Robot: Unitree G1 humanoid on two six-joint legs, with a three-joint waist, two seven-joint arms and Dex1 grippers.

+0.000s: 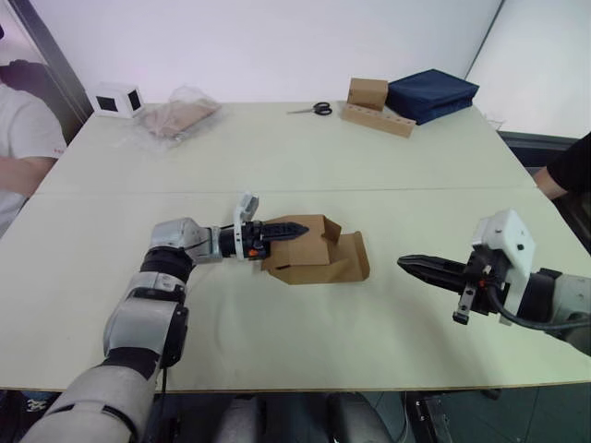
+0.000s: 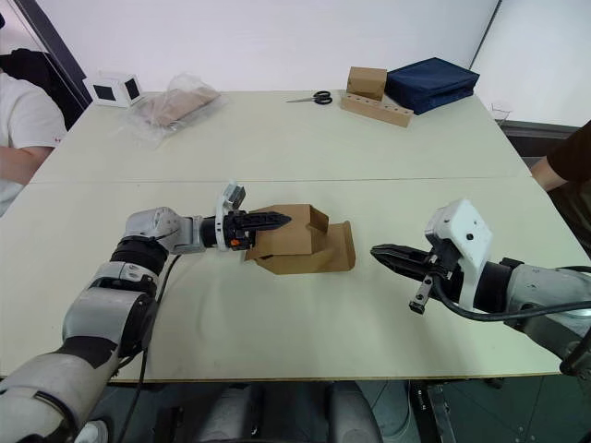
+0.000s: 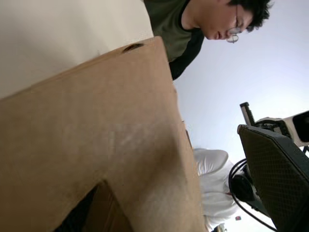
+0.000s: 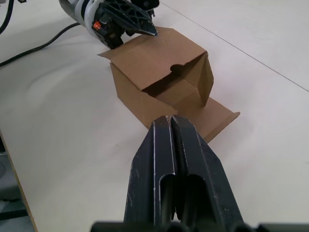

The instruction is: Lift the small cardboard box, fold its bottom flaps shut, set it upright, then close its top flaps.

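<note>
- One small cardboard box (image 2: 288,242) lies on its side near the middle of the table (image 2: 277,157), nearer the front edge, open end turned toward the right gripper.
- Three flaps stand out at that open end: one lies low along the table (image 4: 216,117), one stands up at each side (image 4: 206,79). The upper panel has one small notch in its edge (image 4: 175,68).
- Which rim's flaps these are — cannot tell.
- Left gripper (image 2: 277,220) sits at the box's upper panel on the closed side; one finger (image 2: 263,221) is held above the top of the panel, not yet touching it. The second finger is mostly hidden by the cardboard, but the gripper is still wide open, not clamping the panel yet.
- Right gripper (image 2: 380,253) is over bare table, near the box's open end but apart from it. Fingers (image 4: 159,159) pressed together, clenched on nothing.
- Far side of the table: one white box with dark windows (image 1: 116,99), one clear plastic bag with brownish contents (image 1: 178,115), one pair of scissors (image 1: 314,109), one brown cube on a long holed strip (image 1: 374,104), one dark blue folded cloth (image 1: 431,94).
- Two people at the table edges: a white sleeve (image 1: 23,129) on the robot's left, a dark sleeve (image 1: 565,169) on its right.
</note>
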